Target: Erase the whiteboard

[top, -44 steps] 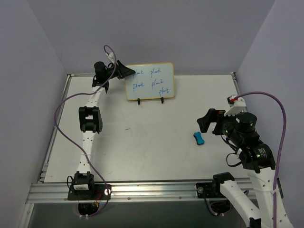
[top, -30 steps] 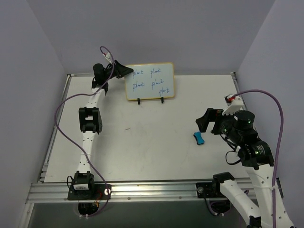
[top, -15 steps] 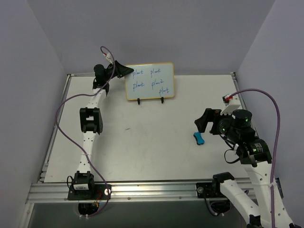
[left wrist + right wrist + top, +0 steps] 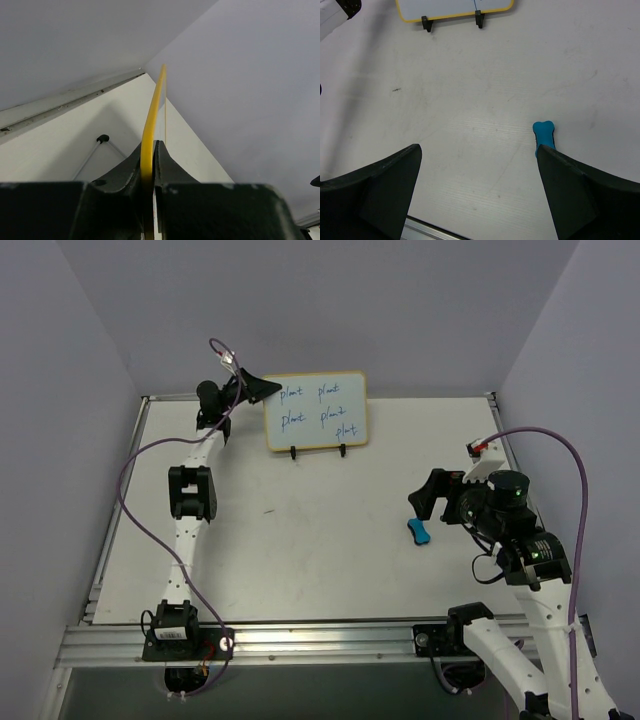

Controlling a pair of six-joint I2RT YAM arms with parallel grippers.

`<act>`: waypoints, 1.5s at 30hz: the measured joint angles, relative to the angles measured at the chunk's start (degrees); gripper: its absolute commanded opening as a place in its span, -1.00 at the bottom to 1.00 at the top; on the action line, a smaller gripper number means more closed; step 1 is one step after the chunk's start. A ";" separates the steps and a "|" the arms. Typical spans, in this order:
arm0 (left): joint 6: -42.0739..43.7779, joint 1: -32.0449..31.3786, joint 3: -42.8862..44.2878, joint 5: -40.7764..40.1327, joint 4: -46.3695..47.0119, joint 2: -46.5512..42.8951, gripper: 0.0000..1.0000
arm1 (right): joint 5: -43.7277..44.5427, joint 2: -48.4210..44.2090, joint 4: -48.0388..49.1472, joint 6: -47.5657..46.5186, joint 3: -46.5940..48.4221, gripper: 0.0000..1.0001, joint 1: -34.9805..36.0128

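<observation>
Pinching left edge of whiteboard point(image 4: 316, 412): left gripper point(image 4: 262, 390) | right gripper point(image 4: 425, 498): wide apart, empty

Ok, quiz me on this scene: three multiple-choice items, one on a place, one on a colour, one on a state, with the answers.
1. The blue eraser lies: A) on the table near the right claw; B) held off the table; C) at the table's far left corner.
2. The writing on the whiteboard is: A) red; B) green; C) blue.
3. The left claw is: A) wide open; B) shut on the whiteboard's edge; C) shut on the blue eraser.
Answers: 1 A, it sits on bare tabletop beside the open right claw. 2 C, blue words show in the top view. 3 B, its fingers pinch the yellow frame.
</observation>
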 measured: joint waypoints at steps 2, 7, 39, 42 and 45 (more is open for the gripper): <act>-0.76 0.11 -1.14 -0.22 1.79 -0.04 -0.95 | -0.04 0.00 0.00 -0.02 -0.02 0.89 0.00; -2.91 0.31 -2.60 -0.50 5.81 -0.04 -0.95 | -0.22 -0.04 -0.02 -0.02 -0.02 0.89 0.00; -13.33 1.31 -3.41 -4.17 19.04 2.14 -0.95 | -0.37 -1.40 -0.13 0.59 -0.66 0.88 0.00; -13.66 1.31 -3.41 -4.63 19.65 2.14 -0.95 | -0.37 -1.53 -0.13 0.61 -0.72 0.88 0.00; -13.62 1.31 -3.41 -5.07 19.63 2.14 -0.95 | -0.37 -1.75 -0.15 0.61 -0.85 0.88 0.00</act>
